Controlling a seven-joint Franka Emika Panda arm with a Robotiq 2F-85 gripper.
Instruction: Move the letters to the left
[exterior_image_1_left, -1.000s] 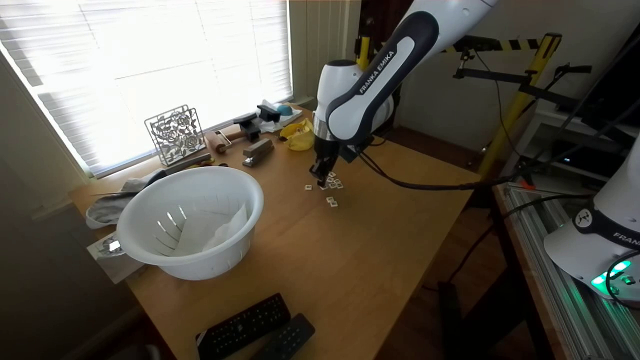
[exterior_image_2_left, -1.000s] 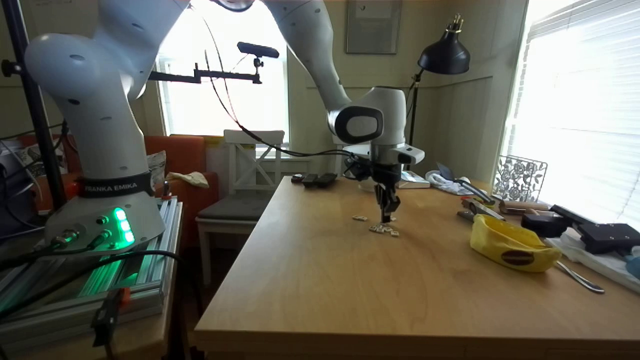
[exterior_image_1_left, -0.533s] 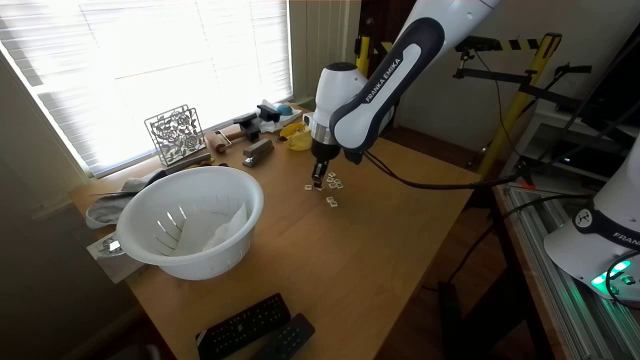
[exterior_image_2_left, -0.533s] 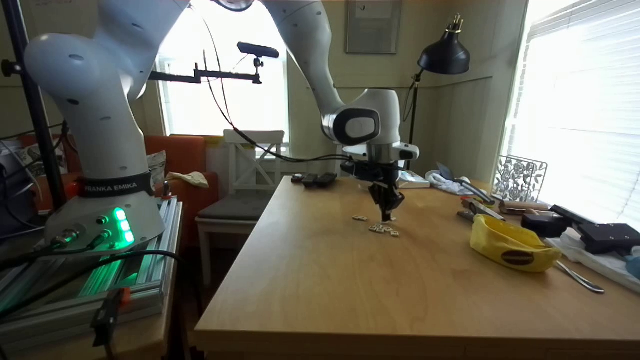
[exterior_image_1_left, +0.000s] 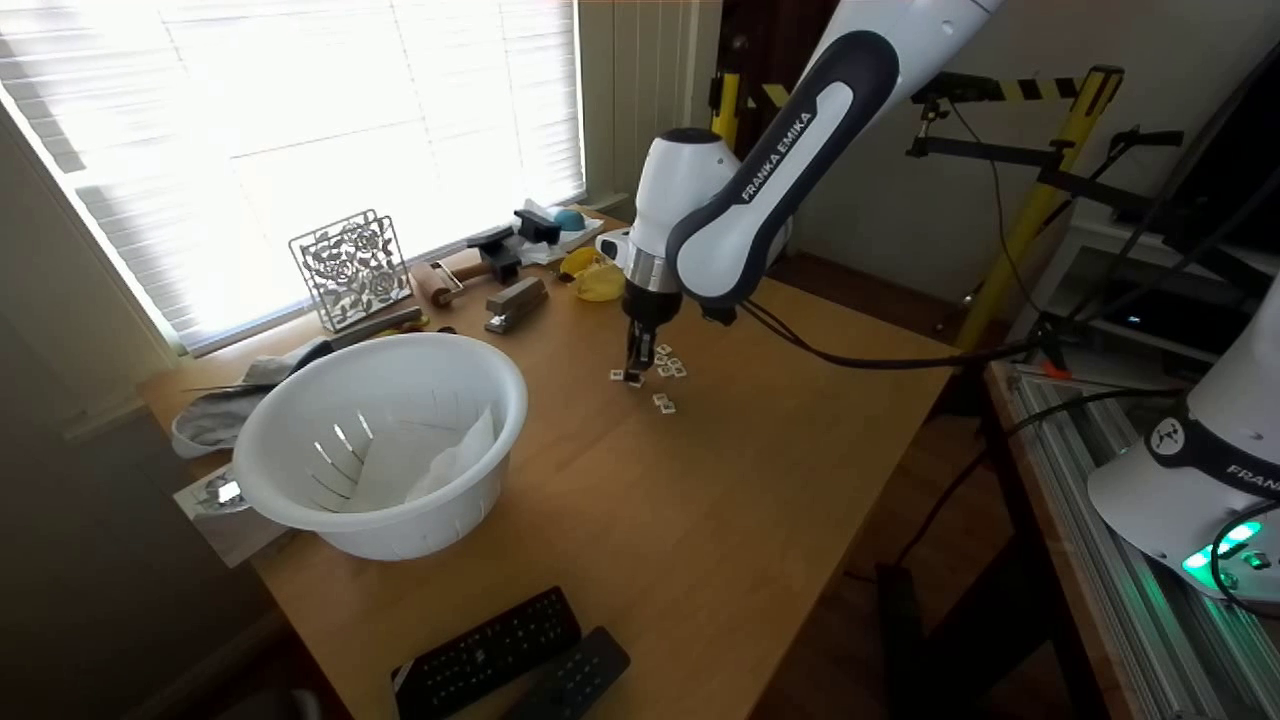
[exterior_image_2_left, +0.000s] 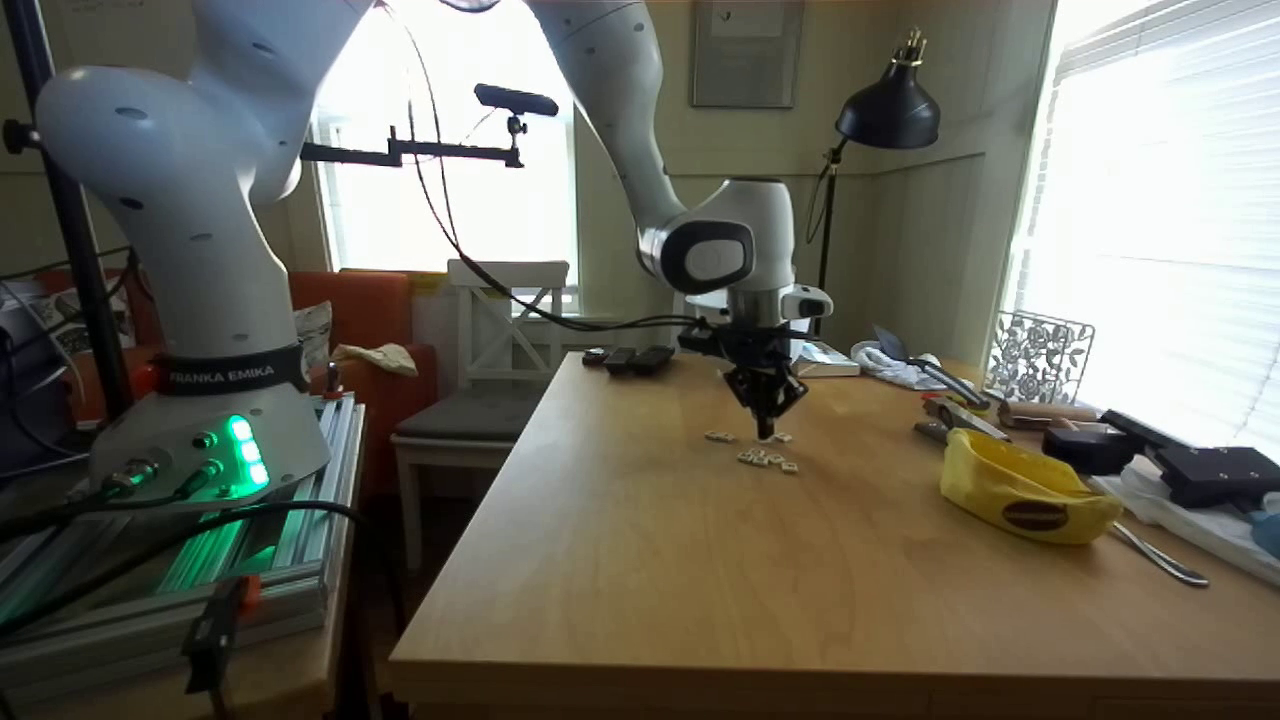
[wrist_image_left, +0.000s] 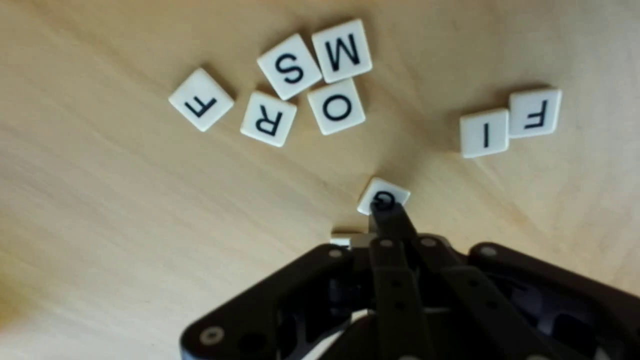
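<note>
"White bowl (exterior_image_1_left: 440, 525) at the left in an exterior view. What's inside?"

"Something pale I can't make out. Further right, two dark remotes (exterior_image_1_left: 490, 645) run off the lower edge, and a yellow pouch (exterior_image_1_left: 598, 283) sits partly hidden behind the arm (exterior_image_1_left: 770, 165)."

"And the letters (exterior_image_1_left: 667, 371)?"

"On the counter (exterior_image_1_left: 640, 520), right of the bowl there, too small to read. By the wrist view, left to right: F (wrist_image_left: 201, 100), R (wrist_image_left: 269, 119), S (wrist_image_left: 290, 66), O (wrist_image_left: 336, 107), M (wrist_image_left: 342, 51); next a sliver of tile (wrist_image_left: 341, 241), mostly covered by the claw (wrist_image_left: 387, 215), its letter hidden; then G (wrist_image_left: 380, 190), one corner behind the claw's tip."

"Touching?"

"Can't tell. Beyond it to the right, an I (wrist_image_left: 484, 134) and a second F (wrist_image_left: 535, 112) lie edge to edge."

"How's the claw standing?"

"Pressed together, aimed down at the counter among the letters. The arm slants in from the upper right, cut off by the top edge, its lower part nearly upright; the base (exterior_image_1_left: 1160, 510) runs off the right edge."
</note>
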